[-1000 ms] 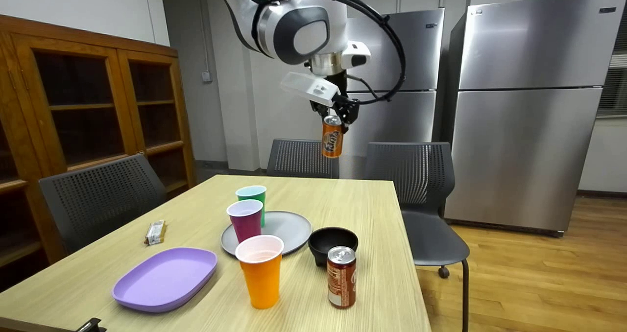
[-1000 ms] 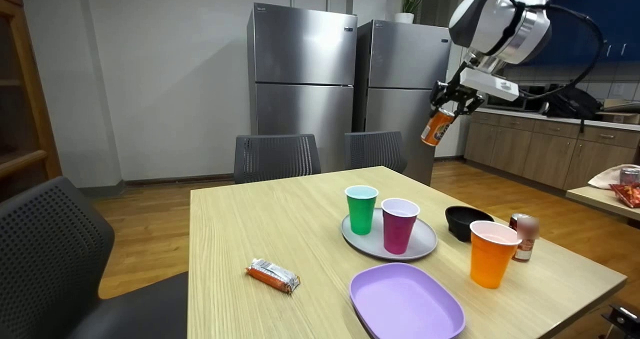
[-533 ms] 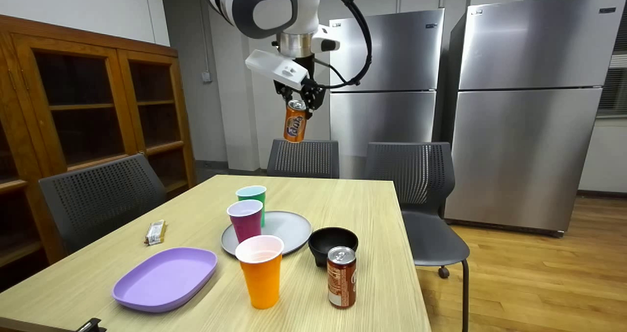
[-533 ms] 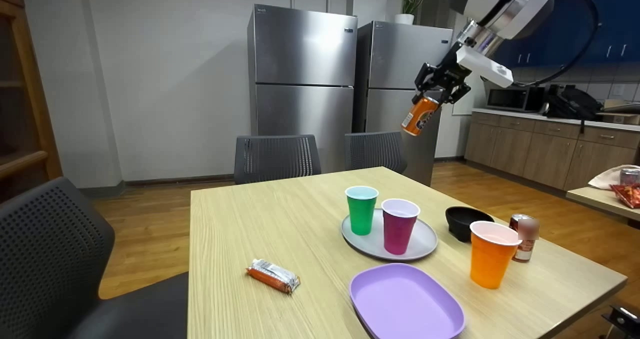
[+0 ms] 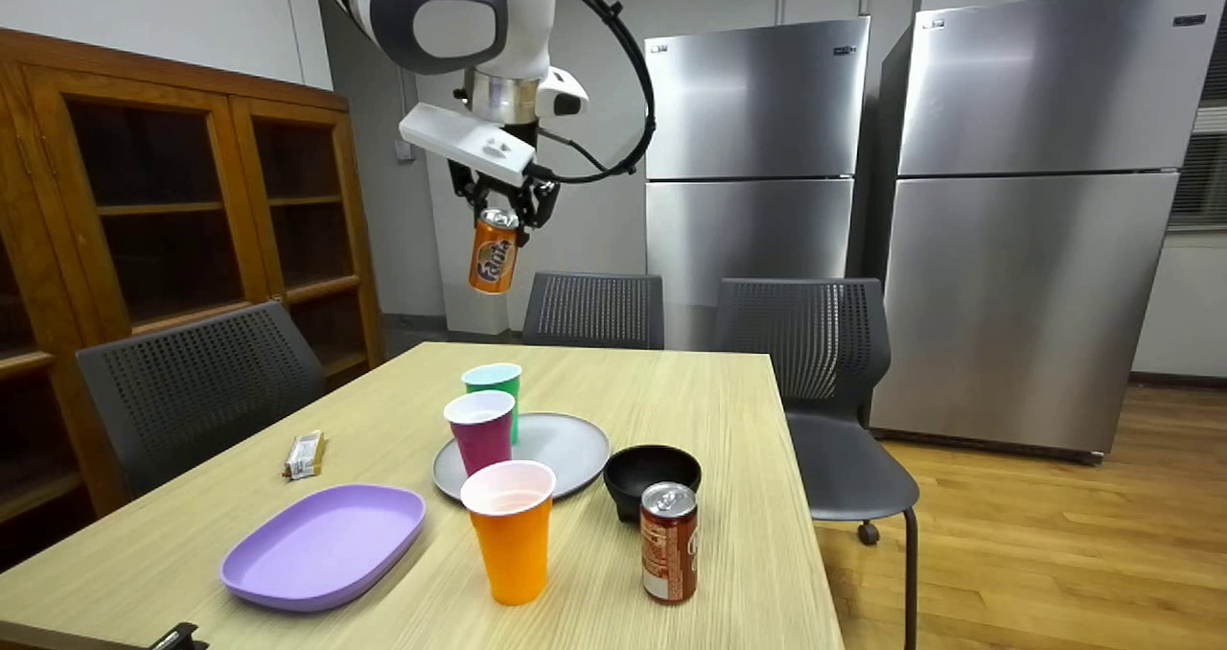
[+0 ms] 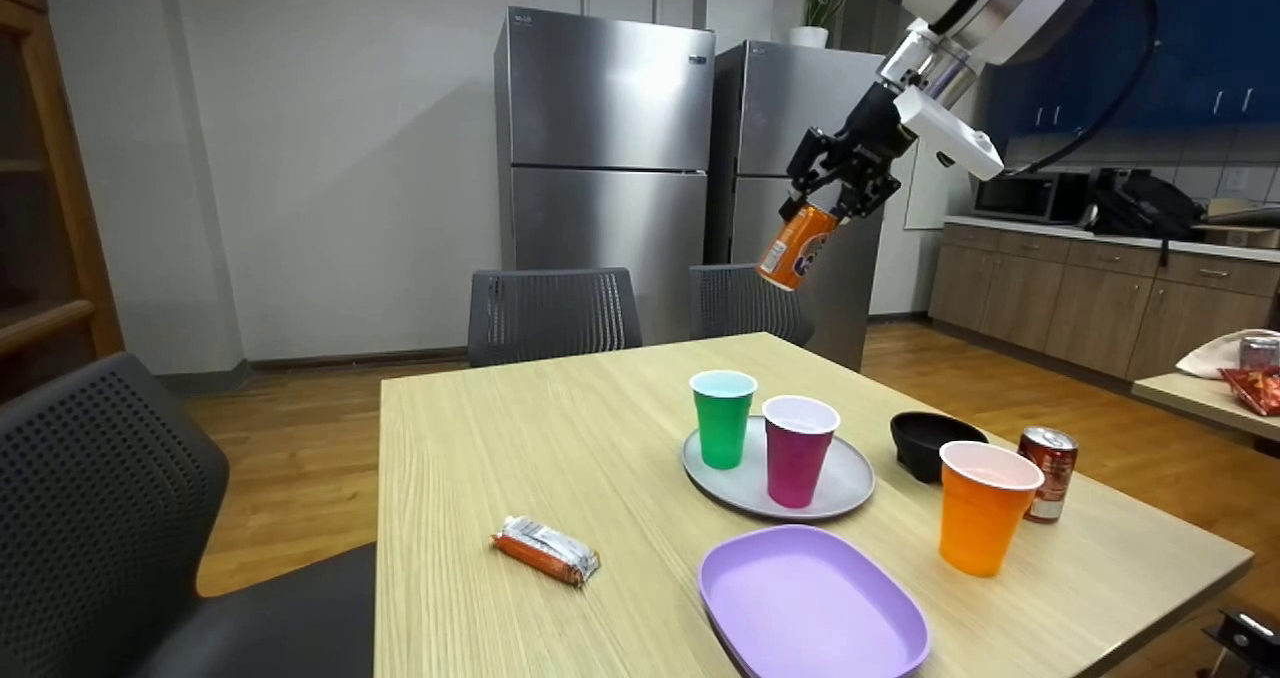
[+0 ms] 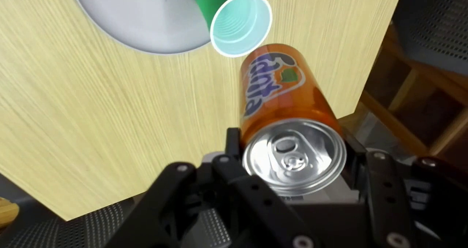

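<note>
The black two-fingered pincer grips an orange cylindrical metal can near its lid, presumably to leave the lower body free. It hangs tilted, higher than the round grey plastic-looking plate.

Orange Fanta can leaning in mid-air, silver lid uppermost, clasped by the end effector, higher than the worktop!

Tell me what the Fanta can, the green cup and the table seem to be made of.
Fanta can: metal, likely aluminum, with a glossy orange print; its bare top shines silver.
Green cup: probably plastic, smooth; its pale inside shows molded rings in the wrist view.
Table: pale and wood-like, with fine straight grain; solid wood, veneer or laminate, I can't tell.
</note>
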You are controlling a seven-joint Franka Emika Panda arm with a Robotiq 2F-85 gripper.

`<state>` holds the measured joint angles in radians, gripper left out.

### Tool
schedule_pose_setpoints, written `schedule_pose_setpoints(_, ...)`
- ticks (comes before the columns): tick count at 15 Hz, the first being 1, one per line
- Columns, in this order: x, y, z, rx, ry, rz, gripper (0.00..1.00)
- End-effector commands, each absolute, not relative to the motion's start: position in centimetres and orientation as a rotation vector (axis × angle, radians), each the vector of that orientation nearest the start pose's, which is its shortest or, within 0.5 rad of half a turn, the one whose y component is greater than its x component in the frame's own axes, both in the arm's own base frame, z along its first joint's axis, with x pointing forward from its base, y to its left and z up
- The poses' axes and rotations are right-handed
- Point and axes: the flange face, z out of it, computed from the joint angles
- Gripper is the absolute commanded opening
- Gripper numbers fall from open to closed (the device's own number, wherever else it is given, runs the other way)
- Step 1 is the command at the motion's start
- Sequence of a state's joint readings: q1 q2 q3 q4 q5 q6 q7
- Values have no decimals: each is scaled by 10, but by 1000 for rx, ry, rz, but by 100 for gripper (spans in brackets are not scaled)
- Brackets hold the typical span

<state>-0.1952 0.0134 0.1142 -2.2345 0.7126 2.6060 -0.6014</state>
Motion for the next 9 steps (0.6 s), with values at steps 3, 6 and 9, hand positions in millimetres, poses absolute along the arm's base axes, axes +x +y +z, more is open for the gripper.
schedule_pose_setpoints(3,529,-5,397,-2740,-199,-650,38)
schedule_pose_setpoints(6,520,21,390,-2739,-344,-633,38)
schedule_pose_setpoints(9,508,40,383,-2727,-506,-622,38)
